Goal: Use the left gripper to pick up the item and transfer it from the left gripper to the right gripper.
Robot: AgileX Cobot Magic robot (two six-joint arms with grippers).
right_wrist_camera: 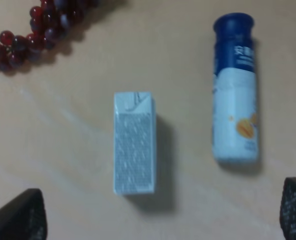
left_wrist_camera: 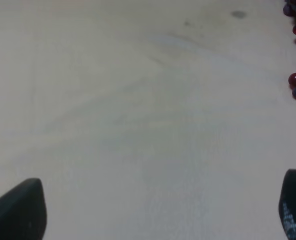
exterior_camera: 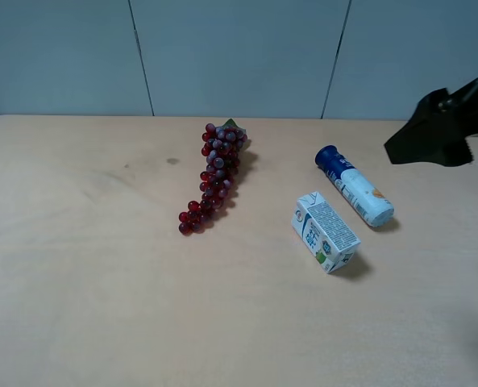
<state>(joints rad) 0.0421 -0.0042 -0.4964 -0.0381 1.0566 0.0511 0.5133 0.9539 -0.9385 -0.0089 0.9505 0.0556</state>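
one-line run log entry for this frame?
stage: pre-grasp | milk carton: lying on table, untouched | left gripper: open, empty | right gripper: open, empty, above carton

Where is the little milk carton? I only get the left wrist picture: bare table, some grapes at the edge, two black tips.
Observer: The milk carton lies on its side on the table, right of the grape bunch in the high view. Nothing touches it.
Operator: Is anything lying near it?
Observer: Yes, a white-and-blue tube lies on its side just beyond it, apart from it.
Operator: And the other arm?
Observer: The right gripper is open, with the carton and tube in front of its camera; its arm shows at the high view's right edge.
Operator: Are my black tips holding anything?
Observer: No. The left gripper is open over bare table.
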